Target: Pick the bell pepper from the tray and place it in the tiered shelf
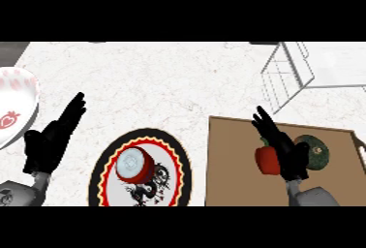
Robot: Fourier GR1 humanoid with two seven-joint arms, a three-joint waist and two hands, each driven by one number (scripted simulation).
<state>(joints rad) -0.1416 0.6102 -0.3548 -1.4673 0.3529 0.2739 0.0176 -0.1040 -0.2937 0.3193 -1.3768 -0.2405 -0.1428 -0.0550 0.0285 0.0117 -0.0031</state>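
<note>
A red bell pepper (267,159) with a green stem lies on the brown tray (232,164) at the lower right. My right hand (286,147) hovers over the tray just right of the pepper, fingers straight and pointing away, hiding part of it. A white wire tiered shelf (289,72) stands at the upper right of the marble counter. My left hand (52,140) rests open at the lower left, fingers up.
A dark green round object (318,150) sits on the tray right of my hand. A patterned plate (139,169) holds a red-and-white round thing (133,164). A white strawberry-print bowl (14,104) is at the left edge.
</note>
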